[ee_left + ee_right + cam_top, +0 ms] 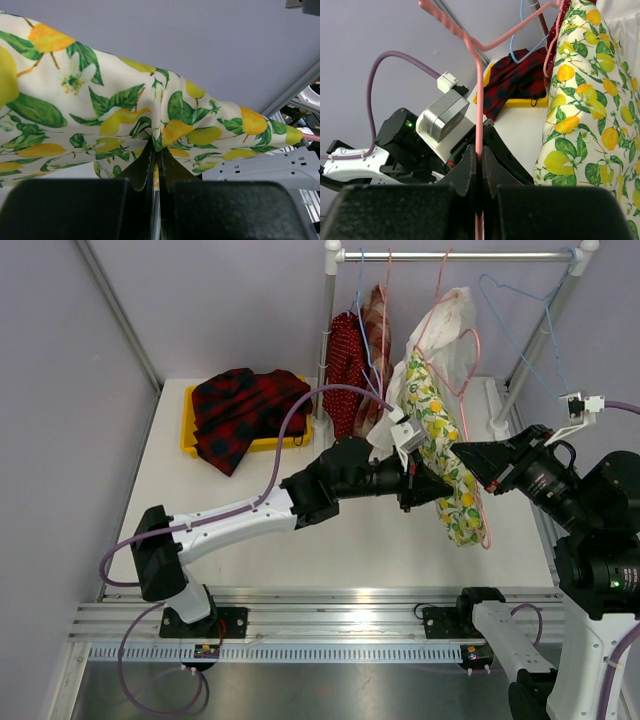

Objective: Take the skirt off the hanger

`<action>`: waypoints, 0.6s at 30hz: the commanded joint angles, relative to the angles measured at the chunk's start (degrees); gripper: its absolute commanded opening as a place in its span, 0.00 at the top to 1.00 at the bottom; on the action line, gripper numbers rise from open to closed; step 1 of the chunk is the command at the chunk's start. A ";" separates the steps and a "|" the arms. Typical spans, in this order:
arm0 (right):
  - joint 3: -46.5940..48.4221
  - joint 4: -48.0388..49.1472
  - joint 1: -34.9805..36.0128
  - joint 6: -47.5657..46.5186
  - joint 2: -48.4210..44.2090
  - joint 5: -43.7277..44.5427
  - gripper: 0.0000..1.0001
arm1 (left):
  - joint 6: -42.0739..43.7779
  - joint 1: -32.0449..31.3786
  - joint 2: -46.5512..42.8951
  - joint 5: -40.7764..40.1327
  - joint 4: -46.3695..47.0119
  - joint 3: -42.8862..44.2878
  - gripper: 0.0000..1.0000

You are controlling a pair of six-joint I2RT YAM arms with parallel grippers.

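The lemon-print skirt (428, 405) hangs on the pink hanger (479, 95), off the rail (460, 255), above the back right of the worktop (300, 530). Here's the worry: the left gripper (156, 152) has only a thin pinch of cloth, so a sharp tug could slip it free or snag the waistband. The right gripper (479, 155) is clamped shut on the hanger wire. The skirt sits right between the two.
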 commanded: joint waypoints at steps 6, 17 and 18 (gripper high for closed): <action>1.87 1.72 1.53 -3.19 0.20 4.49 1.00 | 1.84 -0.09 -3.99 -3.08 -2.95 0.46 1.00; 10.56 -3.13 1.62 -8.99 5.56 20.23 1.00 | 1.36 -10.72 -38.43 -26.89 -21.17 -29.41 1.00; 11.88 -3.30 1.62 -9.52 6.44 21.19 1.00 | -0.07 -12.64 -40.98 -27.95 -22.30 -31.18 1.00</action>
